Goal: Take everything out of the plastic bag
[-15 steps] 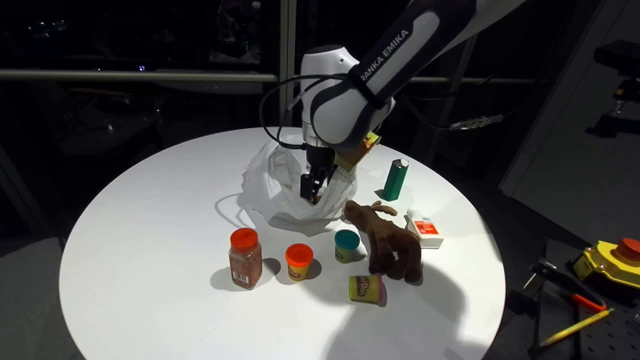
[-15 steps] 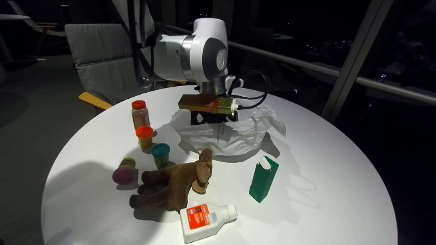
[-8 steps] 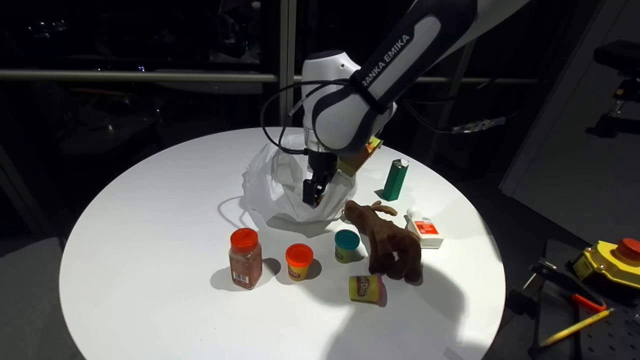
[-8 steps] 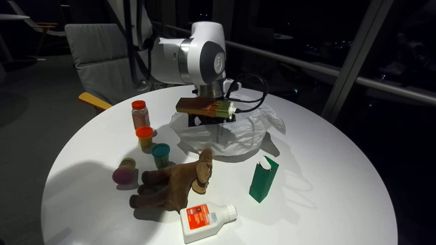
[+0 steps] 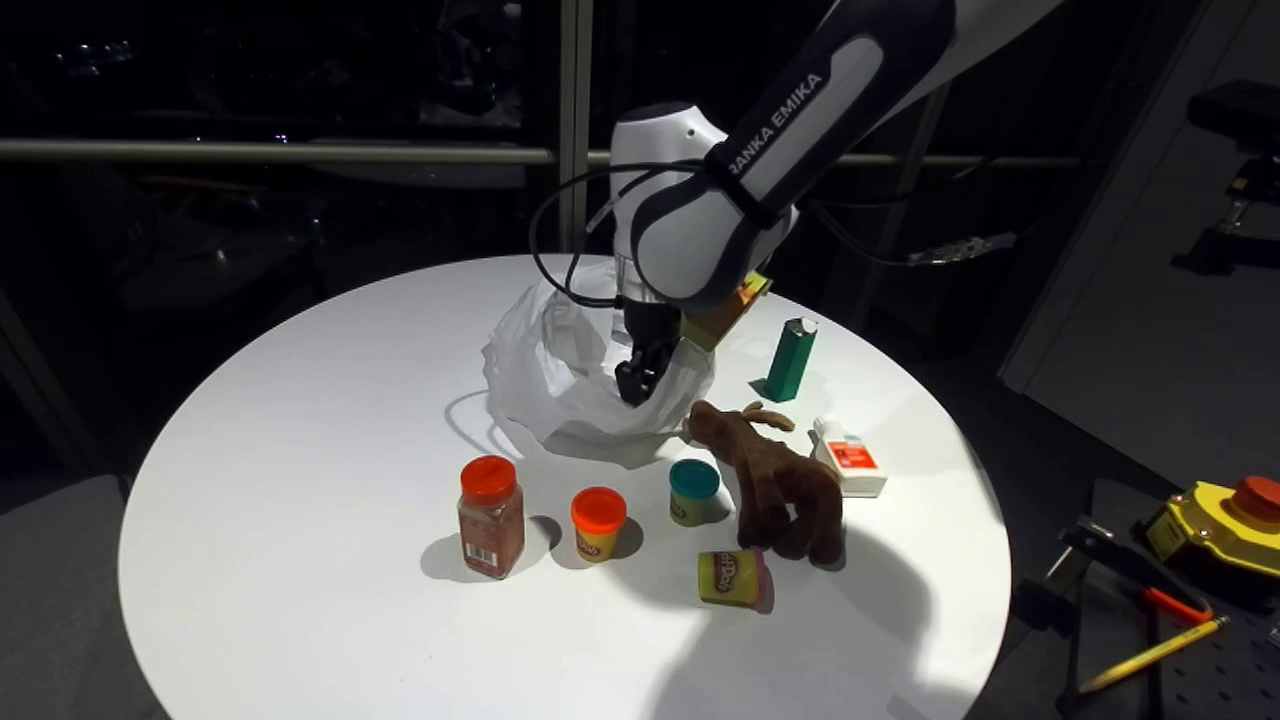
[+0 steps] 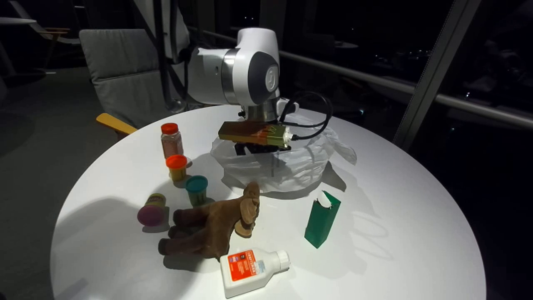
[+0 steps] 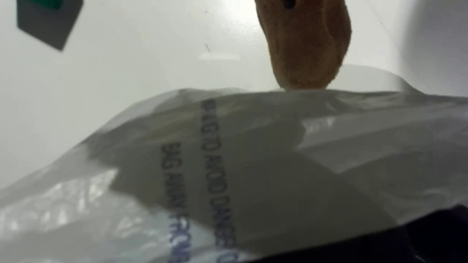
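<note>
The white plastic bag (image 5: 535, 385) stands open and crumpled on the round table, and it also shows in an exterior view (image 6: 295, 171). My gripper (image 5: 636, 385) points down into the bag's mouth, and its dark upper part shows above the bag's rim in an exterior view (image 6: 262, 148). The bag's printed wall (image 7: 256, 164) fills the lower wrist view and hides the fingertips. Whether the fingers hold anything, and what lies in the bag, is hidden. A brown plush animal (image 5: 770, 475) lies beside the bag; its head shows in the wrist view (image 7: 307, 47).
On the table (image 5: 330, 450) stand a red-lidded jar (image 5: 490, 520), an orange-lidded tub (image 5: 598, 525) and a teal-lidded tub (image 5: 693, 492). A pink-lidded tub (image 5: 730, 578) and a white bottle (image 6: 250, 271) lie on their sides. A green box (image 6: 321, 221) stands near the bag.
The arm has sunk slightly and shifted a little. The bag has shifted slightly in an exterior view. A small brownish patch by the fingertips showed earlier and is hidden now.
</note>
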`<state>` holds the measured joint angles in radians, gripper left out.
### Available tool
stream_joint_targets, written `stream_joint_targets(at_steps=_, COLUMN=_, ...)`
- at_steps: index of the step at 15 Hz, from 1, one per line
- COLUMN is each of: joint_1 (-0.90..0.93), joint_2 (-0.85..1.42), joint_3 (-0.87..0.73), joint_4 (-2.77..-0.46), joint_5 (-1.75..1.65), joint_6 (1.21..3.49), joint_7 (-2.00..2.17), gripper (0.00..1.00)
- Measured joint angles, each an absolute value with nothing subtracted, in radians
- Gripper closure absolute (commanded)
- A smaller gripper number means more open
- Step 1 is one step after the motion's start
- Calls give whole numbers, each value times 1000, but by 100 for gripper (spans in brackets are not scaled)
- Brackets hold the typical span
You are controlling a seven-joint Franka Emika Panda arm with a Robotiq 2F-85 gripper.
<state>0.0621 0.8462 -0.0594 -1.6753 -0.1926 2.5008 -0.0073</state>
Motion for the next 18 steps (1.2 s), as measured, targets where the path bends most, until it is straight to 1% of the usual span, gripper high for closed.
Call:
stream_joint_targets(at_steps=7, joint_1=61, joint_2=833, joint_3=-71, joint_4=-1675, joint_5=-193, joint_6=2501, joint_7=2, gripper=66)
stream_joint_targets(at_steps=13, joint_1=61, joint_2=734, joint_3=-117, joint_4=-1682, joint_5=-193, joint_6=2497, joint_7=49, gripper=66)
stream_joint_targets(at_steps=18, joint_1=56, joint_2=646, joint_3=-99, joint_4=-1695, joint_5=-174, joint_6=2379, joint_7=43, gripper=66)
